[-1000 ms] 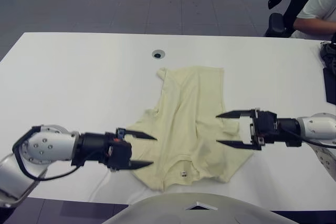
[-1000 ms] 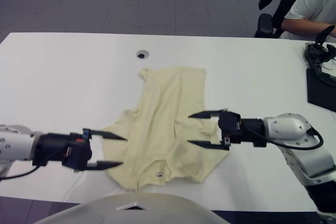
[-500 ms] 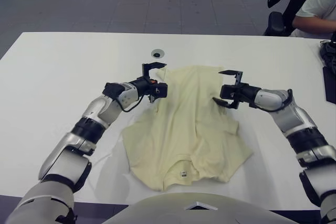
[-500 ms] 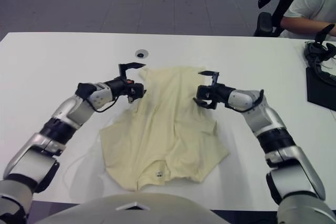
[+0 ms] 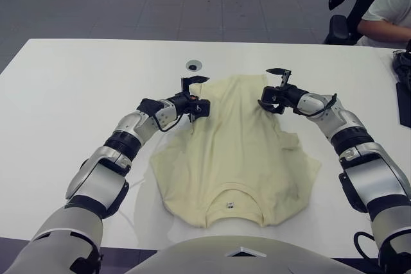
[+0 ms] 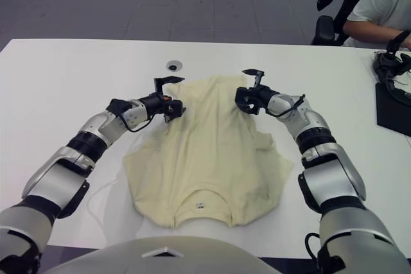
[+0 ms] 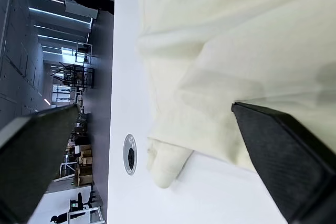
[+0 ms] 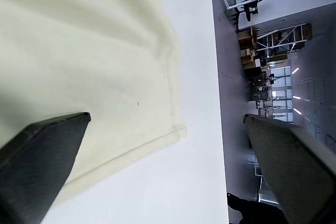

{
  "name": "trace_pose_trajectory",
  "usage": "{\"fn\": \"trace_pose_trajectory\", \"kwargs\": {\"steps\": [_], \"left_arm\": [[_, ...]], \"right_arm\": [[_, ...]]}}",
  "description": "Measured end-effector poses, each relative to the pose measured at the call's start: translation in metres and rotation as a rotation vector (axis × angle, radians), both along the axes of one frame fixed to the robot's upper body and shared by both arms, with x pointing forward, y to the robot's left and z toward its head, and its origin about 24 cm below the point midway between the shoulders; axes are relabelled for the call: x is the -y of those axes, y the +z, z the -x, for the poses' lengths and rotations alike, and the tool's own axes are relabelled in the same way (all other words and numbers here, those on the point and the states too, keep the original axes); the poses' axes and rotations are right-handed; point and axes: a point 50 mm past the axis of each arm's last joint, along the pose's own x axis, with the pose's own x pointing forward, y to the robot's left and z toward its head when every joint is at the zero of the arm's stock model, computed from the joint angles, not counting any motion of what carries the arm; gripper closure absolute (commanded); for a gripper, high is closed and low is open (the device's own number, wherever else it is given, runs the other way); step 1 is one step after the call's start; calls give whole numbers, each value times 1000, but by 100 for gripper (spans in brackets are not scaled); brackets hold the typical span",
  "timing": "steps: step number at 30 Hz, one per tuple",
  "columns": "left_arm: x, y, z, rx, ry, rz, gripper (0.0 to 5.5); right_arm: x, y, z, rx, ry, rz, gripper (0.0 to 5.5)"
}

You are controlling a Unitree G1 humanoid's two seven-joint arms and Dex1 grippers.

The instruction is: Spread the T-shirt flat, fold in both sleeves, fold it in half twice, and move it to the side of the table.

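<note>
The pale yellow T-shirt (image 5: 237,152) lies mostly flat on the white table (image 5: 77,94), collar toward me and hem at the far side. My left gripper (image 5: 196,97) stands open over the far left corner of the hem. In the left wrist view, its dark fingers (image 7: 283,150) are spread wide with the cloth (image 7: 220,40) beneath them. My right gripper (image 5: 275,86) stands open over the far right corner. Its fingers (image 8: 37,150) are also wide apart above the hem edge (image 8: 79,40). Folds bunch at the left hem corner and along both sides.
A round cable grommet (image 5: 193,65) sits in the table just beyond the left hem corner. Dark gear (image 6: 392,88) lies at the table's far right edge, where a person (image 5: 388,11) sits. Bare tabletop stretches to the left and right of the shirt.
Both arms have gone from the near part of the shirt out to its far hem corners. The shirt is spread wider and flatter, and the collar now lies open near me.
</note>
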Motion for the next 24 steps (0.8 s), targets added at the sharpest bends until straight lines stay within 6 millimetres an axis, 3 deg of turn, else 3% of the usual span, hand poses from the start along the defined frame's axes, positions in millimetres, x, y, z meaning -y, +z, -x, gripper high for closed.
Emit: {"fn": "trace_pose_trajectory", "kwargs": {"steps": [3, 9, 13, 18, 24], "left_arm": [[-16, -1, 6, 11, 3, -22, 12], [-65, 4, 28, 11, 78, -60, 12], [-63, 5, 39, 9, 71, -59, 12], [-50, 6, 47, 1, 43, -47, 12], [-57, 11, 40, 40, 124, -4, 12]], "right_arm": [[5, -1, 0, -8, -10, 28, 10], [35, 1, 15, 3, -63, 57, 10], [36, 2, 28, -1, -43, 68, 10], [13, 4, 55, -38, 49, 20, 10], [21, 26, 47, 157, -85, -80, 10]]}}
